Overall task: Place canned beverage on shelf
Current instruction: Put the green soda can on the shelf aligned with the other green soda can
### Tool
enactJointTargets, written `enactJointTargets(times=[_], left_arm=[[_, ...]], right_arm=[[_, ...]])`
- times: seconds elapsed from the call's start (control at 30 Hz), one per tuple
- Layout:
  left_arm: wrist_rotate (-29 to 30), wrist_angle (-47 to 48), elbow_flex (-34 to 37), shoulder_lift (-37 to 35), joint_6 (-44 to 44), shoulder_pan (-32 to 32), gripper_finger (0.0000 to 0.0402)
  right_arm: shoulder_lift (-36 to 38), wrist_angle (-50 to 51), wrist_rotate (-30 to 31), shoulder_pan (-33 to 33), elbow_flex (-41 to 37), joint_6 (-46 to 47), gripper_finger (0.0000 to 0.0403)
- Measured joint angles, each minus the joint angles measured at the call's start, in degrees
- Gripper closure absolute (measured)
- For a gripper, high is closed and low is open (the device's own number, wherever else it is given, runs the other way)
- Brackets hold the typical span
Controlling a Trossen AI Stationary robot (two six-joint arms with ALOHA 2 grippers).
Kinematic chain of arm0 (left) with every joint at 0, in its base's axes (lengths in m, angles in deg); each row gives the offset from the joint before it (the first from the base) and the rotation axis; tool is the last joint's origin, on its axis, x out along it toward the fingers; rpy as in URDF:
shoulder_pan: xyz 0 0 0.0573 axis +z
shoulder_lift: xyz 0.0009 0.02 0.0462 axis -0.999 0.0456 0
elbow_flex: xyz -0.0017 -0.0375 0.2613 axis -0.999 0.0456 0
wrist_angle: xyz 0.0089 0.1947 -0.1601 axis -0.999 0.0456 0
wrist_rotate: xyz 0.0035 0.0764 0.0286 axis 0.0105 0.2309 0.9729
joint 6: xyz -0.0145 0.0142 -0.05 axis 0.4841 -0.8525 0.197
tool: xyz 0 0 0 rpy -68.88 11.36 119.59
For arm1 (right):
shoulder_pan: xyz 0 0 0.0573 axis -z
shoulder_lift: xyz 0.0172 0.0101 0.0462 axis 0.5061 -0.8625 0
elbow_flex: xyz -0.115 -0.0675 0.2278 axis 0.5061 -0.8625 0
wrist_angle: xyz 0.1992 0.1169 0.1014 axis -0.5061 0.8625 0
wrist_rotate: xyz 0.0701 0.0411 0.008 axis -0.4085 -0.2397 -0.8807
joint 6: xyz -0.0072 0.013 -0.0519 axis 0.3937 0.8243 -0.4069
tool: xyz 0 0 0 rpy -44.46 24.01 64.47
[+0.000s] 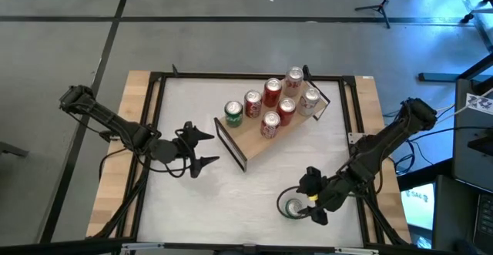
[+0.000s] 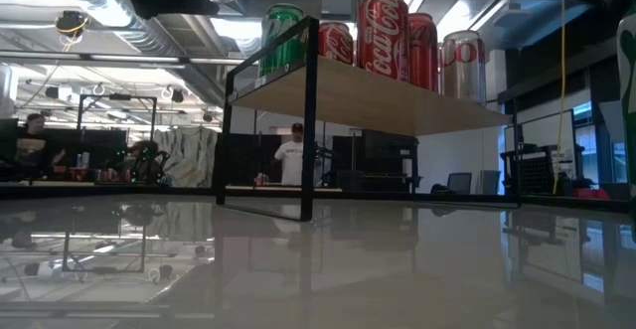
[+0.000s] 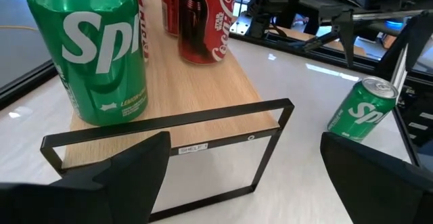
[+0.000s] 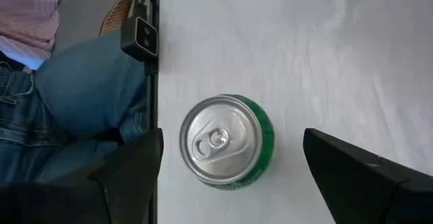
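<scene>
A green canned beverage stands upright on its base on the white tabletop near the front right. My right gripper hovers over it, tilted down and open, with a finger on either side of the can and not touching it. The shelf, a light-wood plank on black frame ends, stands mid-table. It carries several cans: a green one near its left end and red ones. My left gripper waits open just left of the shelf's end frame.
A person in jeans sits just off the table edge beside the can. A black frame rail borders the white tabletop, with wooden strips outside it. Bare tabletop lies between the shelf and the front edge.
</scene>
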Motion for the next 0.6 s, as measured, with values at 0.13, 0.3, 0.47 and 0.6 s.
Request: enactJointTargets(times=[0.13, 0.3, 0.47, 0.6], left_arm=[[0.0, 0.1, 0.0, 0.0, 0.0, 0.0, 0.0032], [0.0, 0.1, 0.0, 0.0, 0.0, 0.0, 0.0032], [0.0, 0.1, 0.0, 0.0, 0.0, 0.0, 0.0032], [0.0, 0.1, 0.0, 0.0, 0.0, 0.0, 0.0032]], right_arm=[[-2.3, 0.0, 0.0, 0.0, 0.7, 0.0, 0.0054], [-4.6, 0.0, 0.0, 0.0, 1.6, -1.2, 0.0054], [-5.9, 0.0, 0.0, 0.0, 2.8, -1.4, 0.0054], [-6.3, 0.0, 0.0, -0.3, 3.0, -1.4, 0.0054]])
